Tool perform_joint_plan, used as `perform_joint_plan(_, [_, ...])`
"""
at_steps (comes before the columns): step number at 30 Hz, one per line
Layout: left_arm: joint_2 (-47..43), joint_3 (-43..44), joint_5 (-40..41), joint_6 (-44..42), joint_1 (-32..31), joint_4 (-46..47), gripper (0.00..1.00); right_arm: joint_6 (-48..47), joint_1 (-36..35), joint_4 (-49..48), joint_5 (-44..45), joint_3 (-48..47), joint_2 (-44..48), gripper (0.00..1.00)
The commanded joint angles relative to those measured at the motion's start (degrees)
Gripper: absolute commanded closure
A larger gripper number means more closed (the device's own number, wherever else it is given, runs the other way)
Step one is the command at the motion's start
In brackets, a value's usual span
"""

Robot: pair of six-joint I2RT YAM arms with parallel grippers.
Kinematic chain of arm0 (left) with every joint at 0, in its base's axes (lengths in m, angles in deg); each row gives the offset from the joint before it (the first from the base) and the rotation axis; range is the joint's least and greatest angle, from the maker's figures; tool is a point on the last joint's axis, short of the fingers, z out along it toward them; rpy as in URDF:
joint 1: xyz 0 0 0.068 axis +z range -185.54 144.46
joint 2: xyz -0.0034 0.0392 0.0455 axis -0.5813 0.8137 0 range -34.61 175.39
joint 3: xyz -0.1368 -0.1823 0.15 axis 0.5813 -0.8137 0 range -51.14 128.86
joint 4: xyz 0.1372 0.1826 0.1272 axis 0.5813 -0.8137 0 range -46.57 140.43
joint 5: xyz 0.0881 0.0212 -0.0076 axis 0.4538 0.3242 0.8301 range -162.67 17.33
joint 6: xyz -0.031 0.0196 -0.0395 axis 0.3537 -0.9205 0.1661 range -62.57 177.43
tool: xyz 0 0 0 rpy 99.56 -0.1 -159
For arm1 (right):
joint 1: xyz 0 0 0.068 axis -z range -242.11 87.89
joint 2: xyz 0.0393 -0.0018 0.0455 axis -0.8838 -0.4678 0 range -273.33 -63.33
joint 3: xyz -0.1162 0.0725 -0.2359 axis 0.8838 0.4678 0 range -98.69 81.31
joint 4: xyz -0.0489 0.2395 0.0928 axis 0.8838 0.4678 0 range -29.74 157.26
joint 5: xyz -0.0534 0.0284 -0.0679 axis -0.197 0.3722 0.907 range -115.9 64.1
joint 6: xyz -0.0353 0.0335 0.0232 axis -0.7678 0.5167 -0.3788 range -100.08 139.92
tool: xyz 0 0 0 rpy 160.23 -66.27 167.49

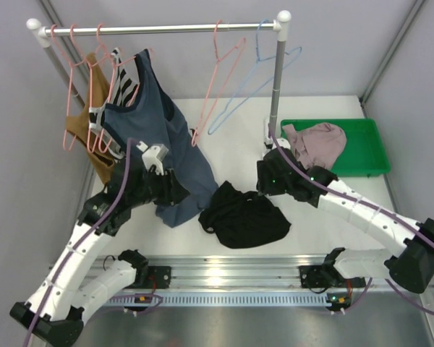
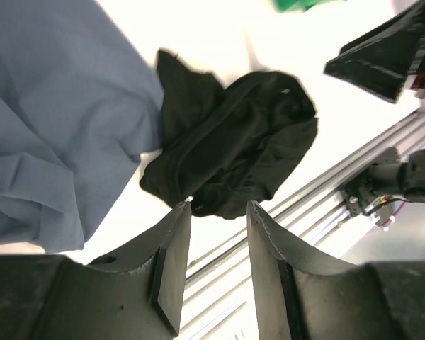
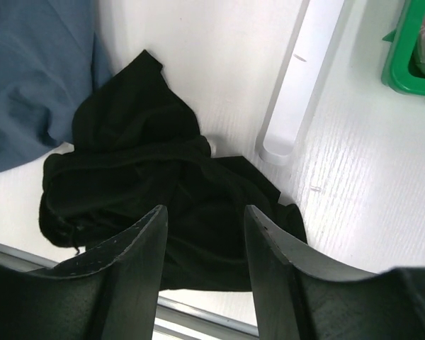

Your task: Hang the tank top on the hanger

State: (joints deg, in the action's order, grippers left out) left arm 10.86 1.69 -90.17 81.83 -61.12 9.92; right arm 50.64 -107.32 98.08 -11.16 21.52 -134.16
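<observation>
Our left gripper (image 2: pixel 217 212) and right gripper (image 3: pixel 205 216) both stand spread, holding nothing — the black tank top (image 1: pixel 244 215) lies crumpled on the tabletop (image 1: pixel 235 155) just ahead of each.

I see a white counter (image 1: pixel 239 152) boxed in by plain grey walls (image 1: pixel 188 65) at the back and on both sides. Pale metal struts (image 1: pixel 390 50) run up the corners. A clothes rack (image 1: pixel 166 28) stands at the far end, its chrome bar on white-capped posts. The light is bright and even, with soft shadows.
</observation>
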Motion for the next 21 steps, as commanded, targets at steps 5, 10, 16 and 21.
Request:
perform_joint_plan(5, [-5.92, 13.15, -0.96, -3.22, 0.27, -0.54, 0.57, 1.01, 0.65, 4.71, 1.78, -2.35, 6.93, 0.5])
perform_joint_plan(10, [-4.0, 21.07, 4.46, -1.03, 0.18, 10.7, 0.54, 0.48, 0.65, 5.86, 2.05, -2.52, 8.77, 0.48])
perform_joint_plan(16, [13.04, 34.42, 12.74, -3.39, 0.27, 16.68, 0.54, 0.57, 0.74, 5.16, 0.2, -1.12, 10.44, 0.48])
perform_joint_plan(21, [25.97, 42.86, 12.23, -5.33, 0.27, 22.13, 0.53, 1.1, 0.74, 5.5, 0.29, 1.43, 13.17, 0.48])
